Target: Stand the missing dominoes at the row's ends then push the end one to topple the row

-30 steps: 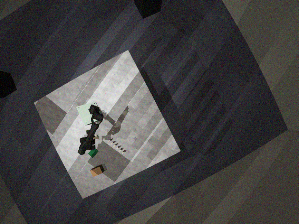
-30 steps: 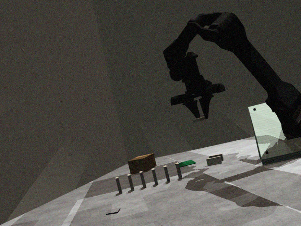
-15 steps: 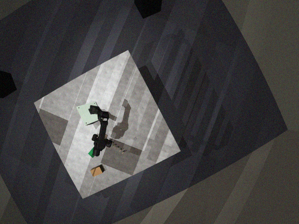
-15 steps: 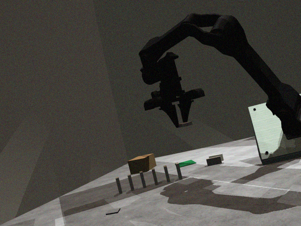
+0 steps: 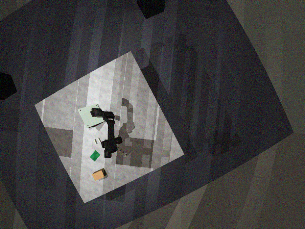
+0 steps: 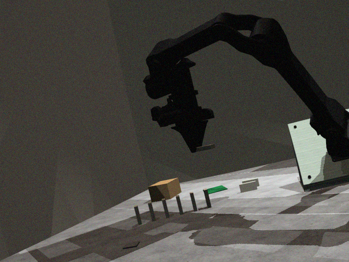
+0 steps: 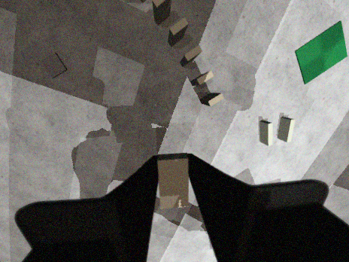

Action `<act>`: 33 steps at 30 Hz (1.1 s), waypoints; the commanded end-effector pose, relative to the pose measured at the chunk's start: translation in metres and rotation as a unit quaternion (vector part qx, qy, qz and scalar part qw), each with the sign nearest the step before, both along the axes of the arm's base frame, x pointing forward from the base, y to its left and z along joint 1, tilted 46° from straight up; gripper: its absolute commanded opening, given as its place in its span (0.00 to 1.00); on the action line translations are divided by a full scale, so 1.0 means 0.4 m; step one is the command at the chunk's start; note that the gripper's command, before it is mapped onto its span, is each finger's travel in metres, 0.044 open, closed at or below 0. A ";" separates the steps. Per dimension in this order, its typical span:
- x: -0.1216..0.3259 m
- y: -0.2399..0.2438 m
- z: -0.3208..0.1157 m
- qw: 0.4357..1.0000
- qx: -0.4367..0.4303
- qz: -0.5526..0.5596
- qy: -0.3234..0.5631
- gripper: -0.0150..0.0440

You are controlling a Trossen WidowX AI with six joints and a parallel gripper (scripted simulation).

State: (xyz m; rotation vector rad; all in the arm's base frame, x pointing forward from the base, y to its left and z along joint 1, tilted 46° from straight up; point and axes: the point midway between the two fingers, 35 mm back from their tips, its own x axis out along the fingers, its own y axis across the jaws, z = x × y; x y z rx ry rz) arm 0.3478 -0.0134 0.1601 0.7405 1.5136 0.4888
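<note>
The gripper [image 6: 197, 150] [image 7: 172, 159] pinches a domino [image 6: 205, 147] [image 7: 173, 178] up in the air.

No words can be read on anything. The held domino lies sideways, its long side nearly level, sticking out from the fingertips. Below, six dominoes stand upright in a row [image 6: 179, 204] [image 7: 190, 56]. Two loose dominoes [image 5: 97, 140] [image 6: 248, 185] [image 7: 275, 131] rest on their long edges, side by side but apart, near the green patch [image 5: 95, 155] [image 6: 217, 189] [image 7: 322, 53].

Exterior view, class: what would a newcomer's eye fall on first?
The black arm arching overhead, its gripper clamping a domino in mid-air. Next, six standing dominoes rowed below, before an orange-brown block.
</note>
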 end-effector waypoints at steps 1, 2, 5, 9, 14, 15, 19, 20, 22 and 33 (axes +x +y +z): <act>0.002 0.002 0.007 1.000 0.002 0.005 -0.010 0.44; 0.002 0.003 0.003 1.000 -0.002 0.005 -0.011 0.44; 0.005 0.006 -0.016 1.000 -0.022 0.005 -0.019 0.44; 0.010 0.010 -0.043 0.998 -0.050 0.003 -0.030 0.44; 0.017 0.015 -0.073 0.995 -0.084 -0.003 -0.046 0.44; 0.019 0.016 -0.078 0.995 -0.091 -0.005 -0.049 0.44; 0.026 0.019 -0.100 0.991 -0.116 -0.012 -0.064 0.44; 0.028 0.020 -0.105 0.990 -0.122 -0.014 -0.067 0.44; 0.031 0.022 -0.114 0.988 -0.134 -0.019 -0.075 0.44; 0.052 0.031 -0.157 0.972 -0.194 -0.054 -0.124 0.44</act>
